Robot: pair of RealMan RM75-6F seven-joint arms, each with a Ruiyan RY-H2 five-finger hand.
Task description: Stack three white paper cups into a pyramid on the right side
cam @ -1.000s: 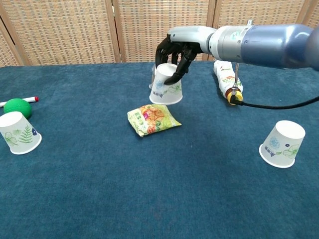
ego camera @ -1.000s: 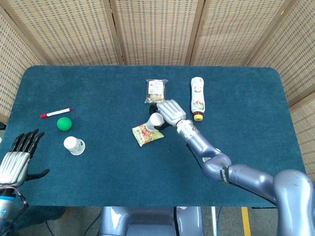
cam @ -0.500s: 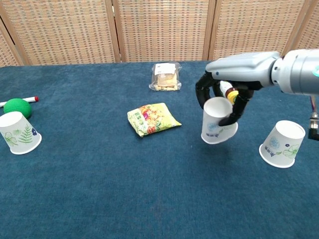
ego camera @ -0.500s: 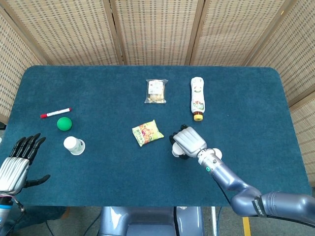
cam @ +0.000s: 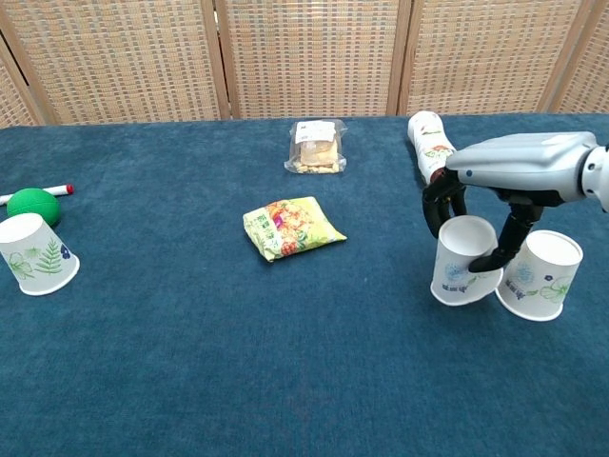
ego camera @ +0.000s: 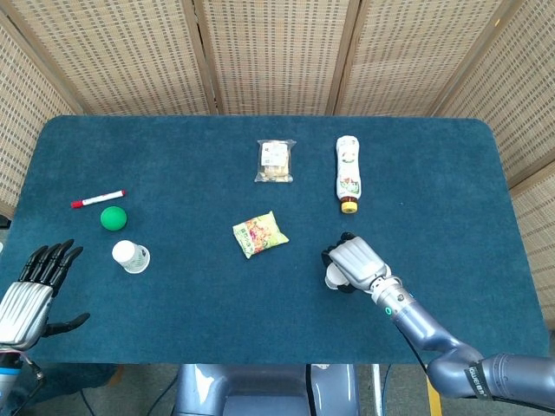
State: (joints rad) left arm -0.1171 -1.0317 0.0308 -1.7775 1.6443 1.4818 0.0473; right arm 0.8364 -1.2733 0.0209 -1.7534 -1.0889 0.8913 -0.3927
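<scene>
Blue table (cam: 190,381): right hand (cam: 514,181) fingers (cam: 507,243) grip an upturned cup (cam: 464,273) touching another cup (cam: 540,275); left hand (ego camera: 30,290) fingers spread.

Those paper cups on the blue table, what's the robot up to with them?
It is gathering upside-down cups to stack. The right robot hand holds one paper cup and is setting it beside a second cup on the right. A third cup waits far left. The left robot hand is open and holds nothing.
</scene>
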